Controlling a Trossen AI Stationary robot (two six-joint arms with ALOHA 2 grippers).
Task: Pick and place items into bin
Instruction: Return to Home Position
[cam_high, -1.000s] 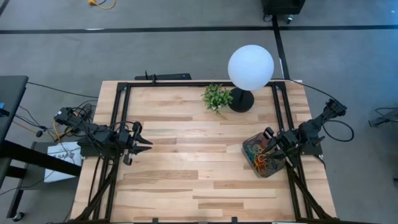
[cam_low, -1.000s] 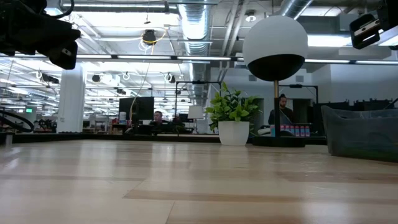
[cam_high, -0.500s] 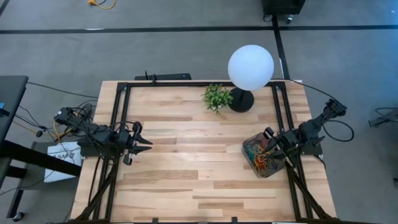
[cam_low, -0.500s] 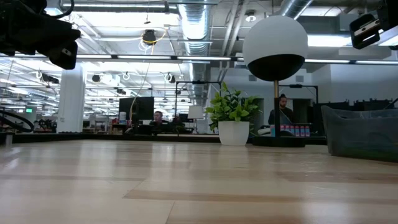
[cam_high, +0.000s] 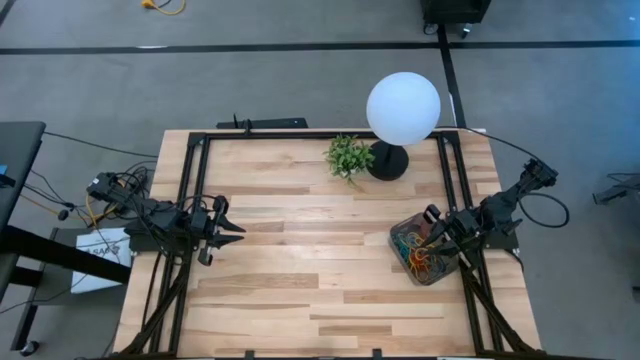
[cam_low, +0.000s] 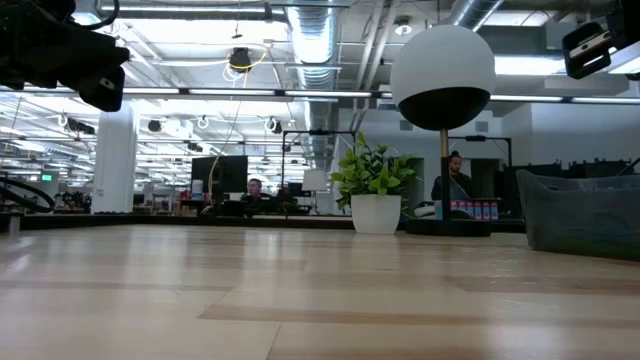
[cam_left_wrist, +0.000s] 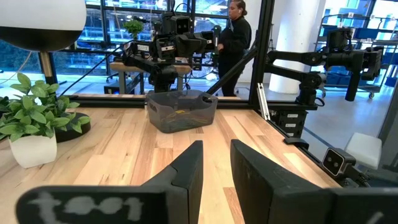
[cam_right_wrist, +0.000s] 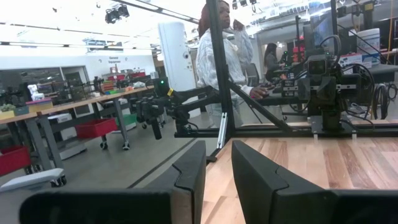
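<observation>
Hugging opposite table (cam_high: 300, 200) edges, end effectors (cam_high: 232, 229) (cam_high: 433, 228) (parted) hover.

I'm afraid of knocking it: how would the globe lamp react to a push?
The globe lamp looks top-heavy: big sphere, thin stem, smaller black base, so it may tip rather than slide. The sphere is possibly fragile.

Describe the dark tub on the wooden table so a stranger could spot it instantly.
On the wooden table, look from the white globe lamp toward the right edge. The small dark grey translucent plastic tub sits there; alone among its neighbours, it holds tangled coloured rubber bands.
</observation>
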